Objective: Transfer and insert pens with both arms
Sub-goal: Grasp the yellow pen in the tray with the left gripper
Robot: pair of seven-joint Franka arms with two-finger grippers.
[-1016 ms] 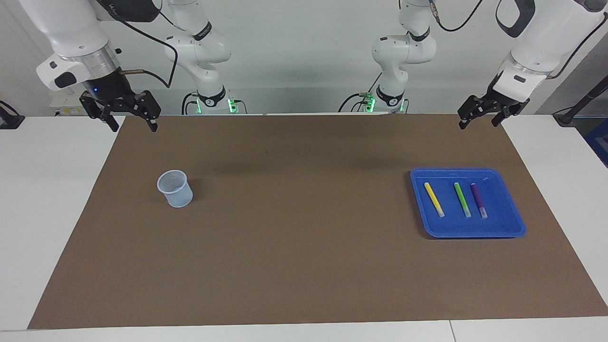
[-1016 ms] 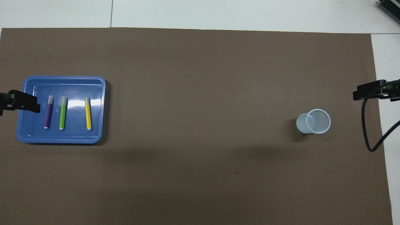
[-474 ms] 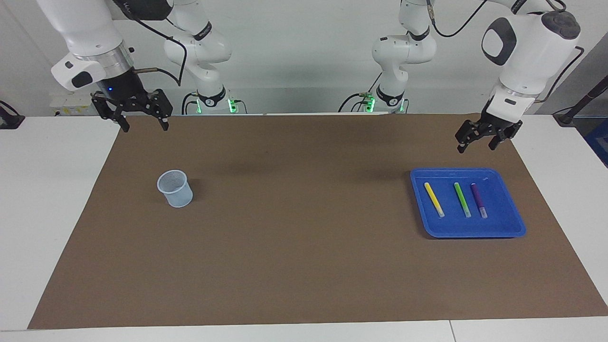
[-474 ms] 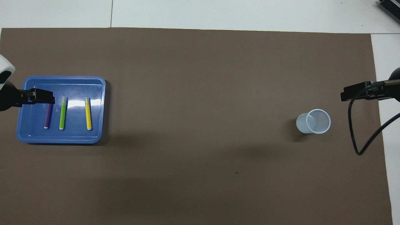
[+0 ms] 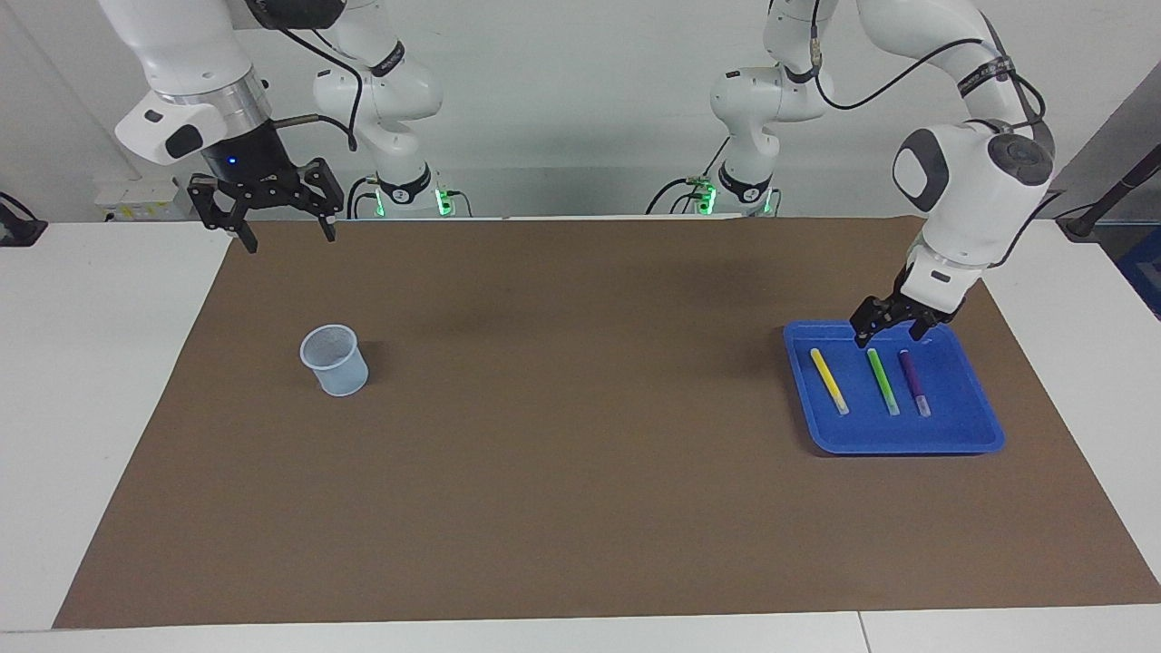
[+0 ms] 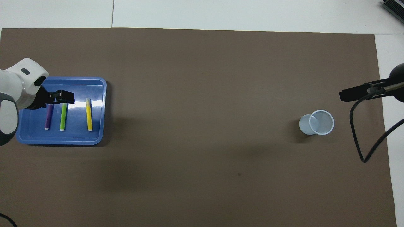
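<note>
3 pens, 1 yellow pen (image 5: 828, 381), 1 green pen (image 5: 882, 381) and 1 purple pen (image 5: 913, 382), lie side by side, apart, in 1 blue tray (image 5: 970, 429) on the worktop (image 5: 580, 508) near the left arm's end. The left gripper (image 5: 889, 333) hangs over the tray above the green pen, fingers spread, holding nothing. 1 pale cup (image 5: 335, 360) stands toward the right arm's end, where the right gripper (image 5: 287, 238) hovers wide open and empty high over the worktop.
</note>
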